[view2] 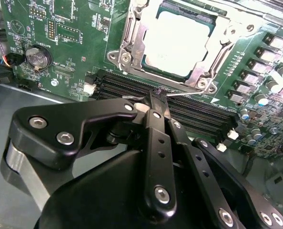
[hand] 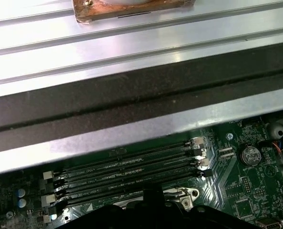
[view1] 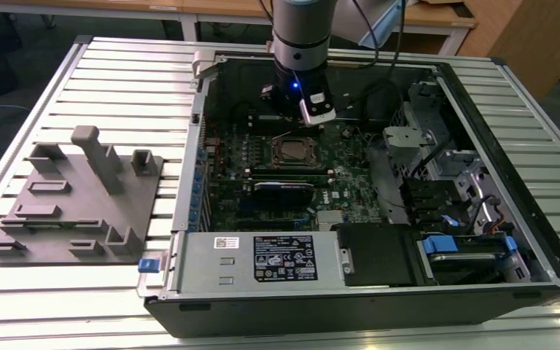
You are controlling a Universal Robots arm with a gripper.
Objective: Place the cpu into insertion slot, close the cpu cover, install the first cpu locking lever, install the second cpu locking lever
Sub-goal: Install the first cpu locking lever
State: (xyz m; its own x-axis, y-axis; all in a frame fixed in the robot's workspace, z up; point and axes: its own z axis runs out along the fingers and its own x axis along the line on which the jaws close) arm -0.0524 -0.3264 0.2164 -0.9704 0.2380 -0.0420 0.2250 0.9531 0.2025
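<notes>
Dull silver-grey square cpu (view2: 179, 40) sits in the silver-rimmed insertion slot (view2: 116, 56) under the lowered silvery windowed cpu cover (view2: 156, 72), as the black end effector (view2: 156, 98), fingers drawn together, meets a thin wire locking lever (view2: 189, 92), with the levers apparently not yet secured.

One claw (view2: 156, 97) is counted. Just beyond its tips, one cpu (view2: 177, 40) is seen, framed by one cpu cover (view2: 209, 52). Between the claw and that chip, four memory slots (hand: 127, 164) are counted in the first wrist view. One coin battery (view2: 38, 57) is found off to the claw's side, and one grey fixture plate (view1: 71, 211) well apart from it.
</notes>
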